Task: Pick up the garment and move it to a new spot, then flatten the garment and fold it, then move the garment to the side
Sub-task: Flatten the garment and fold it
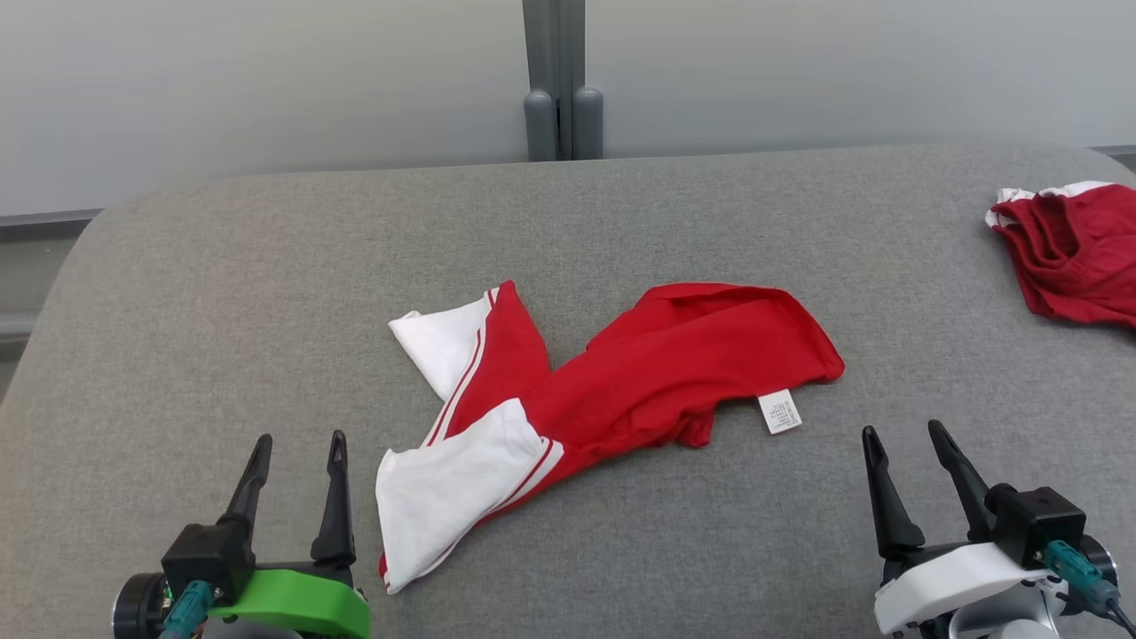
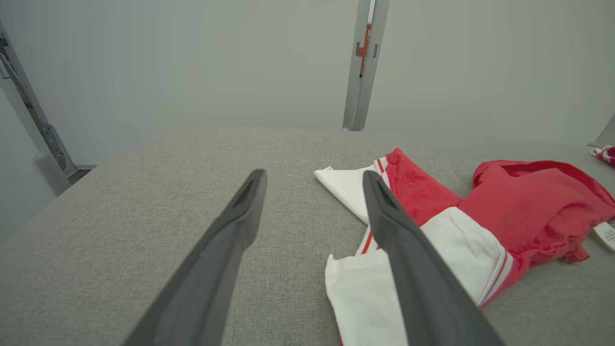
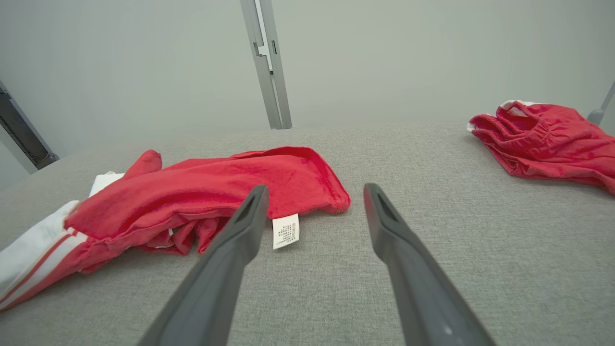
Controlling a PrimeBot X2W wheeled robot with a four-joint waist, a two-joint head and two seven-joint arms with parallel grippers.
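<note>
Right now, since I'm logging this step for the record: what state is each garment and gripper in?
red and white garment: crumpled, unfolded, lying loose
care label: exposed, sticking out from the garment's edge
second red garment: bunched up at the far right
left gripper: open, empty
right gripper: open, empty

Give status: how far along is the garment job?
Done: nothing evident; the red-and-white fabric garment lies twisted, unfolded, mid grey padded table. In hand: nothing; left pincer and right pincer open, clear of it. Remaining: flatten, fold, move aside.
</note>
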